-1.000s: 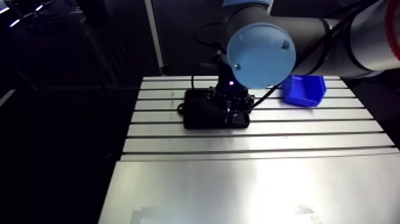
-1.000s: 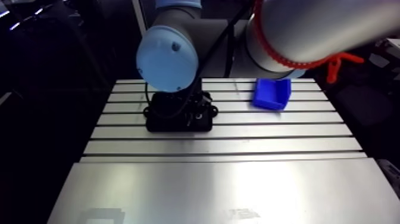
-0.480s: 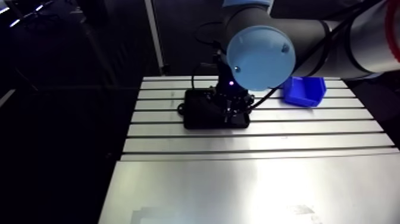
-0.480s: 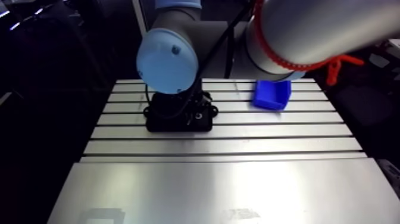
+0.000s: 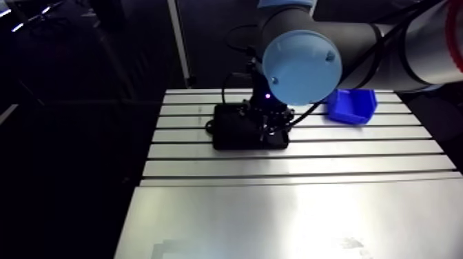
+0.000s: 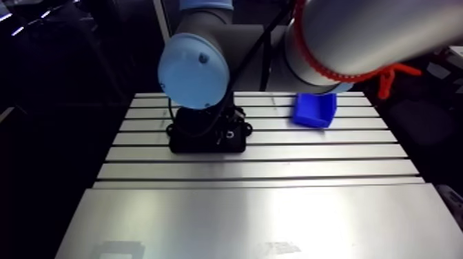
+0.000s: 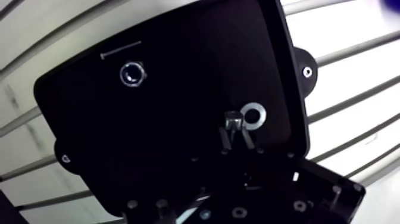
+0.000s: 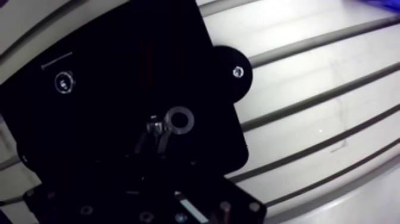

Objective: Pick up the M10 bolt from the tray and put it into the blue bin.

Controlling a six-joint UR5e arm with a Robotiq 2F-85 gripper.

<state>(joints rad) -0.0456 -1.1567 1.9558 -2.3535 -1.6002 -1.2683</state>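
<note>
- The M10 bolt (image 7: 233, 121) is a short steel piece. I judge it stiff, quite heavy for how small it is, and not fragile, so a firm squeeze cannot harm it.
- Its metal looks smooth and shiny. I expect it to be slippery and to turn or slide out if it is held only at its edge.
- The best hold, in my opinion, is across the round body, with one pad on each side and the bolt sitting deep between the pads.
- The bolt is in the black tray (image 7: 178, 140), right between the tips of the fingers (image 7: 225, 140).
- The fingers are closed to a narrow gap, about as wide as the bolt itself. As far as the wrist view shows, they press on its two sides, so I read them as gripping the bolt.
- The bolt seems to be low in the tray, not lifted.
- A flat washer (image 7: 255, 116) lies just beside the bolt, next to one finger. It looks very near to touching, and I think it could be dragged along when the bolt goes up.
- A hex nut (image 7: 132, 74) lies in the same tray, well ahead of the fingers and off to one side.
- The blue bin (image 5: 351, 105) stands on the desk (image 7: 345, 30), well apart from the fingers and outside the tray.
</note>
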